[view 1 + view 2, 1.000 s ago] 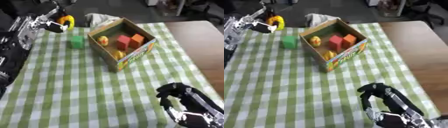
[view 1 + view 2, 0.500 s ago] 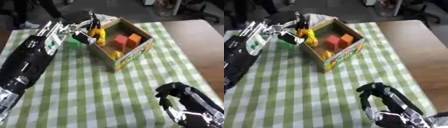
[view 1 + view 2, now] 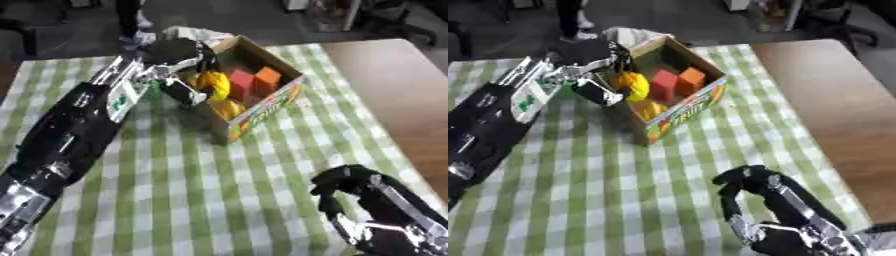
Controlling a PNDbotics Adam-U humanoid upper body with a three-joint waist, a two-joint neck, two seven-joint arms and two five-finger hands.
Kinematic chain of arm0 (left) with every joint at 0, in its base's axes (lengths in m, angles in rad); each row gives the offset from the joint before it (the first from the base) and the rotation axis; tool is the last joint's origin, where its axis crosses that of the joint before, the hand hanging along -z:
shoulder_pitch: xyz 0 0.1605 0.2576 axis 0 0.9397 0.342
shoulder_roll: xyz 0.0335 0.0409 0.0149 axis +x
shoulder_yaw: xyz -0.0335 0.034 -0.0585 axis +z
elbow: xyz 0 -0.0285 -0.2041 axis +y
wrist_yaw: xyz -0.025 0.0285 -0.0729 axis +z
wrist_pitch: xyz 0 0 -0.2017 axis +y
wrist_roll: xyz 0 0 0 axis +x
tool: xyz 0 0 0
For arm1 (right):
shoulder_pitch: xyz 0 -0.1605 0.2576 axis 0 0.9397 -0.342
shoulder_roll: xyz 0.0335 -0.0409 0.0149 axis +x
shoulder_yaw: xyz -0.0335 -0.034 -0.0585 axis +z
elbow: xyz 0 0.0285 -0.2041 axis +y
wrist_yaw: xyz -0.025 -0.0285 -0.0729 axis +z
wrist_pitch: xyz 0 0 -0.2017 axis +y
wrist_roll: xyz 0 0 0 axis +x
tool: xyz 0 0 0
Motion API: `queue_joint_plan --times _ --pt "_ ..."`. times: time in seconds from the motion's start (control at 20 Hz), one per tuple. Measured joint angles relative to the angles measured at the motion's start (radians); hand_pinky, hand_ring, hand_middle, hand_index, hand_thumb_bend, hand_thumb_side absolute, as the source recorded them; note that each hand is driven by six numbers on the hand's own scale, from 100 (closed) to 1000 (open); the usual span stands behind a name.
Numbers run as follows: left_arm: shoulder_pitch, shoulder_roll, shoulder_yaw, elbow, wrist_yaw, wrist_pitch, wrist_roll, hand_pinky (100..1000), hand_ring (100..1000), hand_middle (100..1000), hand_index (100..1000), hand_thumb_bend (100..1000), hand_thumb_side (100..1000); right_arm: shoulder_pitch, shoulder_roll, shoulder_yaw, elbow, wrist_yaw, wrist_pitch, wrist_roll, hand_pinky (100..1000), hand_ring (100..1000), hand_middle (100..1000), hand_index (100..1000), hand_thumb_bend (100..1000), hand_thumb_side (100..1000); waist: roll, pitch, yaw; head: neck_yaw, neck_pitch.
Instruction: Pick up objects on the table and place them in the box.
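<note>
My left hand (image 3: 171, 52) reaches in from the left and is opening around a yellow object (image 3: 213, 84), which hangs over the near left part of the open cardboard box (image 3: 265, 106). Inside the box lie a red block (image 3: 241, 82), an orange block (image 3: 268, 77) and another yellow piece (image 3: 227, 108). A green cube (image 3: 154, 90) on the cloth shows only as a sliver behind my left wrist. My right hand (image 3: 348, 182) rests at the lower right, fingers relaxed and holding nothing.
A green-and-white checked cloth (image 3: 201, 190) covers the table. Bare brown wooden tabletop (image 3: 394, 90) lies to the right of it. A crumpled white thing (image 3: 187, 34) sits just behind the box. The dark floor lies beyond the far edge.
My left hand has carried the yellow object rightward from the far left of the cloth to over the box. The arm now hides most of the green cube. The right hand has stayed put.
</note>
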Motion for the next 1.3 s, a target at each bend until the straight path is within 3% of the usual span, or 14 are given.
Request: queue_joint_plan --times 0.2,0.45,0.75,0.9,1.1,1.3 --pt "0.0 0.0 0.001 0.0 -0.011 0.011 0.016 729 725 768 875 264 259 0.0 0.0 0.001 0.0 0.0 0.0 0.0 679 479 460 725 100 203 0.001 0.0 0.0 -0.001 0.0" --pt "0.003 0.008 0.02 -0.003 -0.007 0.033 0.024 714 702 740 854 234 245 0.0 0.0 0.002 0.0 0.0 0.0 0.0 679 479 460 725 100 203 0.001 0.0 0.0 -0.005 0.0" --pt "-0.001 0.061 0.104 0.043 -0.013 0.106 0.05 741 738 765 856 212 240 0.001 0.0 0.002 0.003 0.0 0.0 0.0 679 479 462 725 100 204 0.003 0.0 0.001 -0.009 0.0" --pt "-0.009 0.083 0.166 0.137 -0.033 0.132 0.034 788 790 816 884 305 273 0.001 0.0 0.002 0.006 0.0 0.0 0.0 679 479 462 724 100 205 0.007 0.0 0.001 -0.01 0.0" --pt "-0.022 0.111 0.226 0.255 -0.108 0.121 0.001 822 834 856 912 389 304 0.001 0.0 0.002 0.006 0.0 -0.001 0.0 679 479 463 724 100 207 0.009 0.002 0.0 -0.012 0.0" --pt "-0.028 0.125 0.262 0.324 -0.199 0.103 0.01 837 855 873 927 402 308 -0.001 0.0 0.002 0.006 0.0 -0.001 0.0 679 479 464 724 100 209 0.012 0.02 -0.007 -0.014 0.0"
